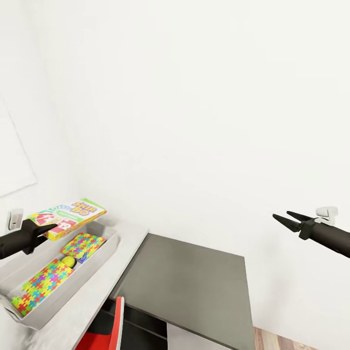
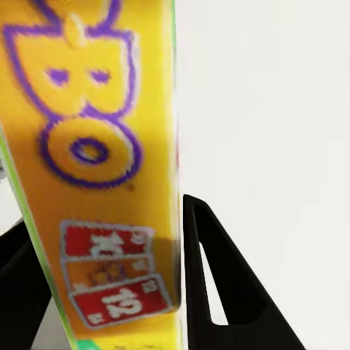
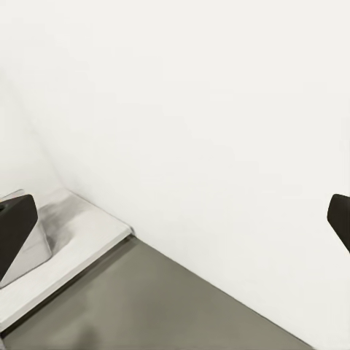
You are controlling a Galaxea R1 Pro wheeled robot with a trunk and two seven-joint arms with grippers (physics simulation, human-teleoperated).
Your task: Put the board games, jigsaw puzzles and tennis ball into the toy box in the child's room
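My left gripper is shut on the near edge of the SKIP-BO board game, a white, red and green box held tilted over the far end of the toy box. In the left wrist view the yellow printed box sits between the black fingers. The grey toy box rests on the pale table and holds two jigsaw puzzles with the tennis ball between them. My right gripper hangs open in the air by the white wall, with nothing in it.
A dark grey lower surface adjoins the table's right end, and also shows in the right wrist view. A red chair part stands below the table edge. White walls close off the corner; a blank white panel is at the left.
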